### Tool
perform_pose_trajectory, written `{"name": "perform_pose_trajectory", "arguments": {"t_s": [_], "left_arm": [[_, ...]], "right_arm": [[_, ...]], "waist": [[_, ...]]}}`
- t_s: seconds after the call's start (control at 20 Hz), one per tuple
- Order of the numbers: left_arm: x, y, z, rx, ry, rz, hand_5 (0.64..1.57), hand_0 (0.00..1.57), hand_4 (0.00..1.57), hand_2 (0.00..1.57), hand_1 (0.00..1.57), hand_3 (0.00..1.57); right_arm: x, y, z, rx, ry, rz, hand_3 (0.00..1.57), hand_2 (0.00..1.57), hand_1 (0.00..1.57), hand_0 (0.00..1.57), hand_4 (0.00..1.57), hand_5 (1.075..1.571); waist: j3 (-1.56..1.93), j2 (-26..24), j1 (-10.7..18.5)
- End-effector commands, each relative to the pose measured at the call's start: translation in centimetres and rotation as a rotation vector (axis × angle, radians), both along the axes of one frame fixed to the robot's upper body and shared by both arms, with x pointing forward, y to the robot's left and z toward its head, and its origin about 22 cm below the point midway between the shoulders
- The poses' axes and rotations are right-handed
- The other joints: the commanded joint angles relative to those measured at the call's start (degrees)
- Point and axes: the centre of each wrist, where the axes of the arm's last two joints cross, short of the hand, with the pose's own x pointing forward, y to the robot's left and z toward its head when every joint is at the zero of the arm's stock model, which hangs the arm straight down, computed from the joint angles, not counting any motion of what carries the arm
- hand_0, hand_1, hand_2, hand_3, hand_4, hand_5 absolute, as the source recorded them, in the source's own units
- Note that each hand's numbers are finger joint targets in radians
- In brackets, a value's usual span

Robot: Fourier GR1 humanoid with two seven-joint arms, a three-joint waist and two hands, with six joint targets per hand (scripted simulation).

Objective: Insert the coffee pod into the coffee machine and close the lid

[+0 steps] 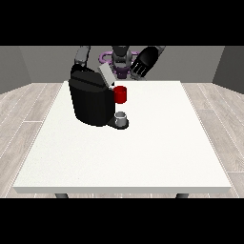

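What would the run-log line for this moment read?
coffee machine: lid raised | grey thing: at machine's base | hand at the view's right: raised, fingers open, holding nothing

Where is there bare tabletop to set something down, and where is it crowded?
The white table is bare from its near edge up to the coffee machine, and across its whole right half. Crowded: the far left, with the machine, a red thing at the machine and a grey thing at its base.

I can read no text, label, brand, number or sign anywhere from here; the black coffee machine (90, 102) and the white table (143, 157) look blank, though any small marking on the machine's shaded front may simply be too faint for me to make out
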Motion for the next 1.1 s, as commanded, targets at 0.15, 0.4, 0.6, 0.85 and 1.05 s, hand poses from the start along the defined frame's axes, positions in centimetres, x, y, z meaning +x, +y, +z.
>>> {"name": "perform_pose_trajectory", "arguments": {"t_s": [0.15,0.4,0.6,0.85,1.05], "left_arm": [[0.8,2.0,3.9,-0.022,-0.057,0.086,1.571,1.22,0.47,1.27,1.22,1.26],[1.1,2.0,8.2,-0.018,-0.096,0.098,1.571,1.25,0.48,1.3,1.25,1.25],[1.2,2.0,10.1,-0.034,-0.137,0.08,1.571,1.27,0.47,1.3,1.27,1.26],[1.1,1.0,8.9,0.014,-0.157,0.032,1.571,1.21,0.47,1.28,1.21,1.24],[1.4,-0.1,10.7,0.0,-0.164,0.04,1.571,1.19,0.47,1.26,1.19,1.23]], "right_arm": [[-0.4,2.4,2.5,-0.014,-0.078,0.048,0.0,0.0,0.0,0.0,0.0,1.571],[1.6,0.5,4.7,-0.003,-0.148,0.014,0.0,0.0,0.0,0.0,0.0,1.571],[1.6,1.1,5.1,-0.008,-0.168,0.009,0.0,0.0,0.0,0.0,0.27,1.571],[2.7,-1.5,5.8,0.01,-0.192,-0.029,0.0,0.0,0.0,0.0,0.0,1.571],[3.8,-1.4,7.5,0.02,-0.218,-0.051,0.0,0.0,0.0,0.0,0.15,1.571]], "waist": [[-0.02,1.9,-6.3],[0.01,6.2,-6.2],[0.01,8.2,-7.0],[0.02,10.5,-4.3],[0.03,11.2,-5.1]]}}
